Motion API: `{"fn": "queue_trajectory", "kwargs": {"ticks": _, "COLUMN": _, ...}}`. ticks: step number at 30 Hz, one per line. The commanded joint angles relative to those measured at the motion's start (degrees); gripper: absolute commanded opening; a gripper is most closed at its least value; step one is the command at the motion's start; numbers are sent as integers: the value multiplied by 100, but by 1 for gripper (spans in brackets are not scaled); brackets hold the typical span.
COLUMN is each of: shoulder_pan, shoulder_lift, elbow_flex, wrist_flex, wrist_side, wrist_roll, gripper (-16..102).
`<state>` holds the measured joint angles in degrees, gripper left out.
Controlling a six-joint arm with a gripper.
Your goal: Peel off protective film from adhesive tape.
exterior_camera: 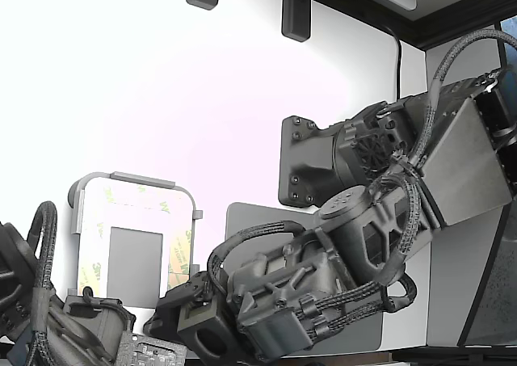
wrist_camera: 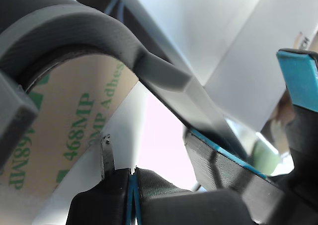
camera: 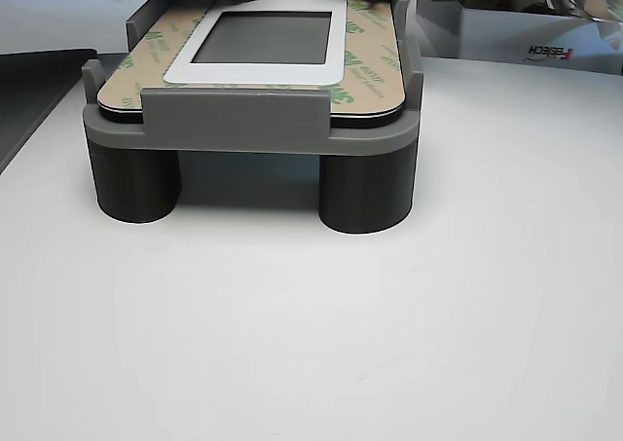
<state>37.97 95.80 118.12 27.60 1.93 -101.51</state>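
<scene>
Lower left of the exterior view: a white rounded plate (exterior_camera: 133,245) is seen seated in a grey plastic fixture (exterior_camera: 121,180), its grey rectangle (exterior_camera: 135,255) framed by narrow adhesive tape strips (exterior_camera: 179,249) faced with pale yellow, green-printed protective film (exterior_camera: 103,198). Centre to right of that view is filled by the dark six-joint arm (exterior_camera: 355,220), bent low toward the plate's near edge; a large grey rounded mat (exterior_camera: 242,220) is partly hidden behind it. In the wrist view, the liner (wrist_camera: 74,130) is shown close against the fixture's curved rim (wrist_camera: 99,36); the black, blue-padded gripper (wrist_camera: 208,170) is seen shut, nothing held between the jaws. The film appears fully seated, so the approach step is judged in hand. Next, a liner corner would need to be caught and pinched.
</scene>
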Motion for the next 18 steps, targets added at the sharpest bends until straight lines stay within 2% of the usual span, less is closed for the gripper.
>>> {"fn": "queue_trajectory", "kwargs": {"ticks": 1, "shoulder_pan": -97, "shoulder_lift": 105, "elbow_flex": -105, "wrist_flex": -79, "wrist_side": -18, "wrist_roll": -35, "gripper": -11}}
{"fn": "queue_trajectory", "kwargs": {"ticks": 18, "shoulder_pan": -62, "shoulder_lift": 237, "elbow_flex": 26, "wrist_flex": -97, "wrist_side": -18, "wrist_roll": 53, "gripper": -11}}
